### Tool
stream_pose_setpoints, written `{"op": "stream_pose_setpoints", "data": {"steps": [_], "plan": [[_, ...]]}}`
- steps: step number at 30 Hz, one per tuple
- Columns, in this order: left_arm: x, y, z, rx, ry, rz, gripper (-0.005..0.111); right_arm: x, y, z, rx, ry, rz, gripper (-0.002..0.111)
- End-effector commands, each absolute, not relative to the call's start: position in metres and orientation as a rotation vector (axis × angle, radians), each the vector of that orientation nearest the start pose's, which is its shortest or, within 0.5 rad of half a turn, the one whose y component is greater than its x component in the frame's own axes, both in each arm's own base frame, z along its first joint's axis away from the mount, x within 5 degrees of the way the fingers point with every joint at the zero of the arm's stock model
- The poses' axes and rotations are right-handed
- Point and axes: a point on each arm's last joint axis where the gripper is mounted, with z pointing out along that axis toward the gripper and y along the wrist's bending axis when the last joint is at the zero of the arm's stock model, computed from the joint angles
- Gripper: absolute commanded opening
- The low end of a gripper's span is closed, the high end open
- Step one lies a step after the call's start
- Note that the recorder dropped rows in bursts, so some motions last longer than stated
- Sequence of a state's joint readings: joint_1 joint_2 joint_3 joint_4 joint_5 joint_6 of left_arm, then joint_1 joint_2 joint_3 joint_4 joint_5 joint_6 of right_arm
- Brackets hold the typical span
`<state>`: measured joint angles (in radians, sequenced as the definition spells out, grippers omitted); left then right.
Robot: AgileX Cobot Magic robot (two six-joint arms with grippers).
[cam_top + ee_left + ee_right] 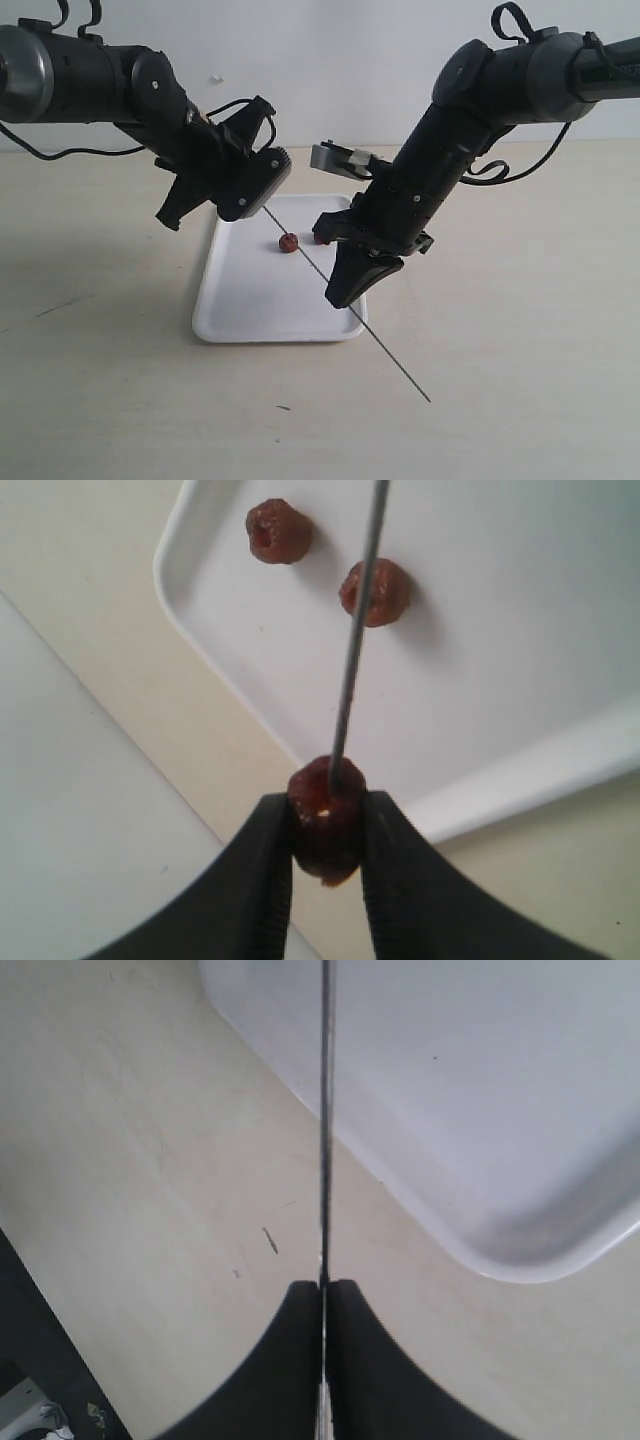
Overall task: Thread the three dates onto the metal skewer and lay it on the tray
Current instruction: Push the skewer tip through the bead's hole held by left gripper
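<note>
A wrinkled red-brown date (325,800) sits clamped between the jaws of my left gripper (327,828), raised near the far rim of the white tray (520,680). The tip of the thin metal skewer (355,630) meets the middle of the date's face. How deep the point has gone in, I cannot tell.

My right gripper (323,1286) is closed hard on the skewer partway along it. The rod slants across the tray, and its free end runs out past the near corner over the pale table (120,380). Two loose dates (278,530) lie near each other on the tray floor, apart from both of my grippers (their turn comes later).

The step in hand looks like the first threading, so the task is in its early stage. To do it well, I should push the rod straight along its own line, so the point travels through the core of the date and does not tear out the side. My left jaws need enough squeeze to stop the date rolling, but not so much that they crush it. The rod is slender and is held well back from its tip, so it may bow under load, and a slow, steady feed seems wise. The date should then slide far enough up the skewer to leave room for the other two.
</note>
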<state>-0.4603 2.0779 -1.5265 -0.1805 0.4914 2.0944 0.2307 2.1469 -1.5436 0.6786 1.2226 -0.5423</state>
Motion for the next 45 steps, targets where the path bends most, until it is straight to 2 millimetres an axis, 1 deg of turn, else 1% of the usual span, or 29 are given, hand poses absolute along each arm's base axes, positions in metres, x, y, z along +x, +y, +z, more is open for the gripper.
{"op": "stream_pose_setpoints", "data": {"steps": [1, 7, 14, 22, 30, 35, 45], "plan": [[0.404, -0.212, 0.188, 2.422, 0.912, 0.461, 0.024, 0.388, 0.144, 0.161, -0.716, 2.946, 0.982, 0.000], [0.401, -0.217, 0.188, 2.426, 0.898, 0.457, 0.024, 0.389, 0.144, 0.161, -0.703, 2.936, 0.975, 0.000], [0.395, -0.229, 0.188, 2.435, 0.859, 0.448, 0.024, 0.389, 0.144, 0.161, -0.695, 2.940, 0.979, 0.000], [0.392, -0.233, 0.189, 2.437, 0.843, 0.444, 0.024, 0.392, 0.144, 0.161, -0.664, 2.927, 0.956, 0.000], [0.385, -0.243, 0.189, 2.455, 0.815, 0.424, 0.024, 0.394, 0.144, 0.160, -0.638, 2.910, 0.942, 0.000], [0.383, -0.244, 0.188, 2.466, 0.818, 0.404, 0.024, 0.397, 0.147, 0.162, -0.595, 2.871, 0.983, 0.000], [0.380, -0.243, 0.186, 2.499, 0.823, 0.367, 0.024, 0.401, 0.147, 0.162, -0.574, 2.846, 0.948, 0.000]]}}
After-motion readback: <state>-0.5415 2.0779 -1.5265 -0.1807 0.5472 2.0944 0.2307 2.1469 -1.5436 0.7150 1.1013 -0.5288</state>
